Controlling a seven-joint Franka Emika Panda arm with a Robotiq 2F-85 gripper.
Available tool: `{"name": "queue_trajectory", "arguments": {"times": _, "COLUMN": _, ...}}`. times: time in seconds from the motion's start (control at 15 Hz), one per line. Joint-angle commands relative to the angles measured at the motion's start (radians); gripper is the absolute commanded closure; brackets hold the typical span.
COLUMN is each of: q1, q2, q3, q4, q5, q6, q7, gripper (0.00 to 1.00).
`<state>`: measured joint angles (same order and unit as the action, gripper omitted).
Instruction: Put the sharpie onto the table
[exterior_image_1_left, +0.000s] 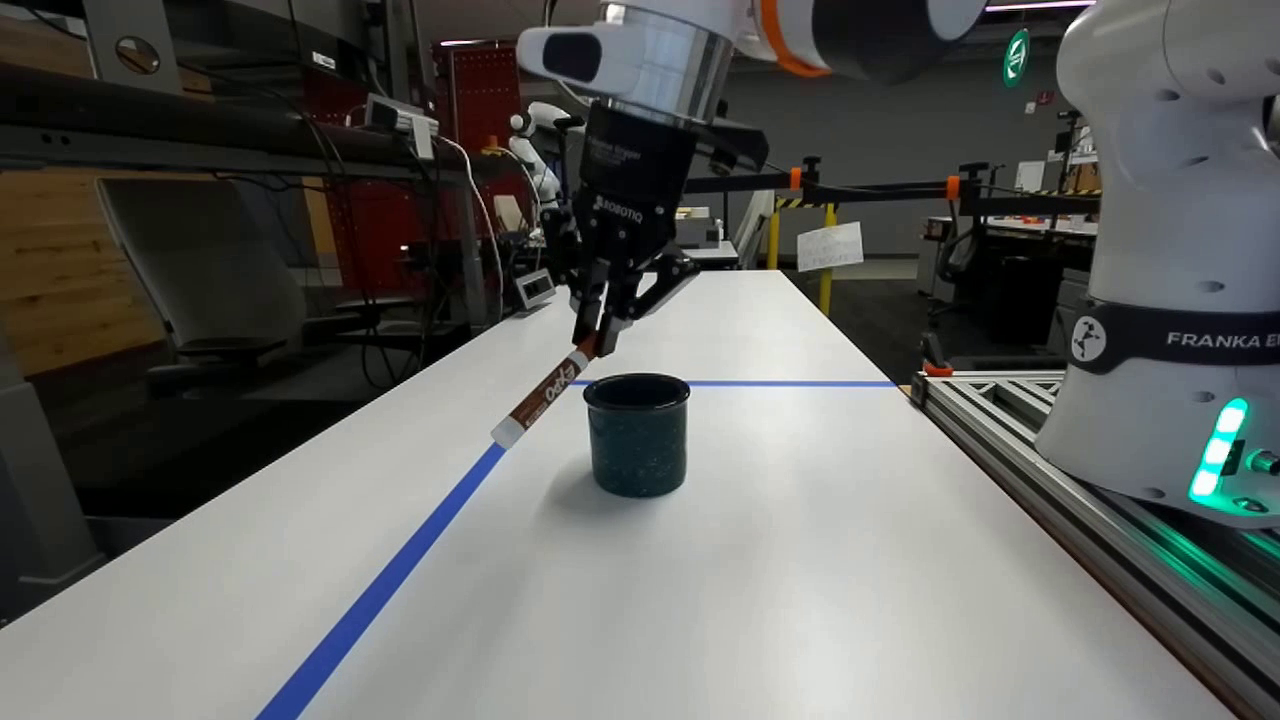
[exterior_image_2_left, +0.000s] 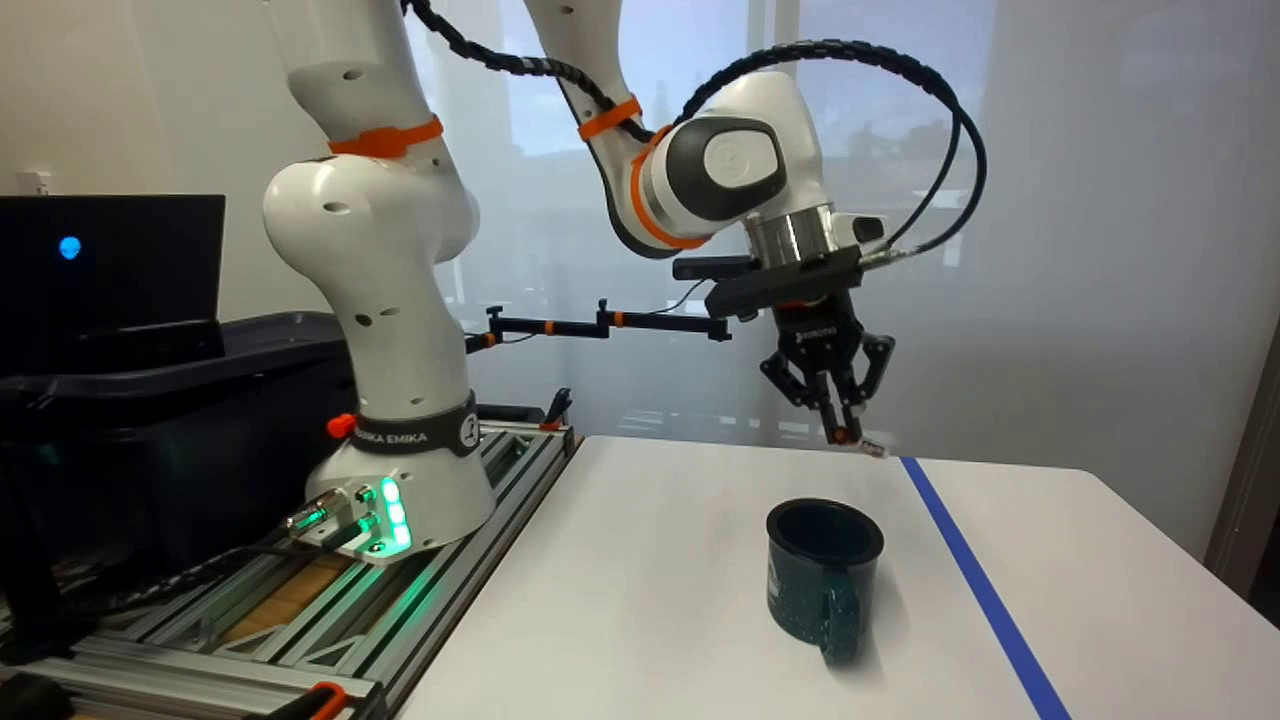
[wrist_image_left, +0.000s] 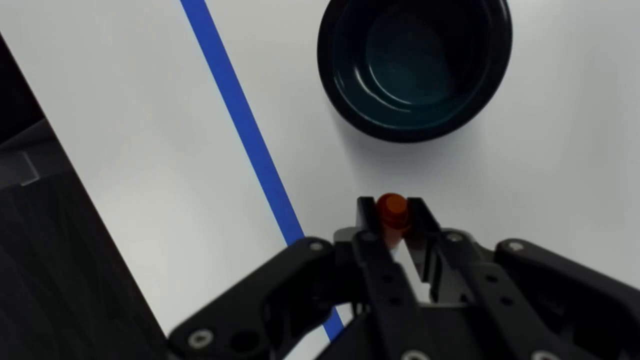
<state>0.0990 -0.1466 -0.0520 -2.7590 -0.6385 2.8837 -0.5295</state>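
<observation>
Gripper (exterior_image_1_left: 597, 342) pinches the sharpie (exterior_image_1_left: 548, 391) near its reddish end; setting it down seems the step in hand; the next move should lower it, level it and let go; its long axis slants beside the dark teal cup (exterior_image_1_left: 638, 445), apart from it, above the table (exterior_image_1_left: 850, 560), white end down, away from the robot base (exterior_image_1_left: 1135, 430).

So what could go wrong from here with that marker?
The end effector grips the marker near one end, at a tilt, so it could swivel or slip when it meets the table. Being round, it might also roll once released. And the mug stands close by, so a careless descent could bump it.
</observation>
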Motion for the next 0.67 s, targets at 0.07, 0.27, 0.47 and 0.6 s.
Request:
{"name": "queue_trajectory", "arguments": {"times": 0.07, "q1": 0.017, "q2": 0.167, "q3": -0.093, "q4": 0.0, "q5": 0.172, "q6": 0.143, "q7": -0.256, "gripper": 0.95}}
{"name": "queue_trajectory", "arguments": {"times": 0.27, "q1": -0.005, "q2": 0.213, "q3": -0.061, "q4": 0.005, "q5": 0.319, "q6": 0.172, "q7": -0.398, "gripper": 0.95}}
{"name": "queue_trajectory", "arguments": {"times": 0.47, "q1": -0.023, "q2": 0.205, "q3": -0.03, "q4": 0.008, "q5": 0.419, "q6": 0.133, "q7": -0.498, "gripper": 0.95}}
{"name": "queue_trajectory", "arguments": {"times": 0.6, "q1": -0.032, "q2": 0.2, "q3": -0.028, "q4": 0.008, "q5": 0.446, "q6": 0.11, "q7": -0.538, "gripper": 0.95}}
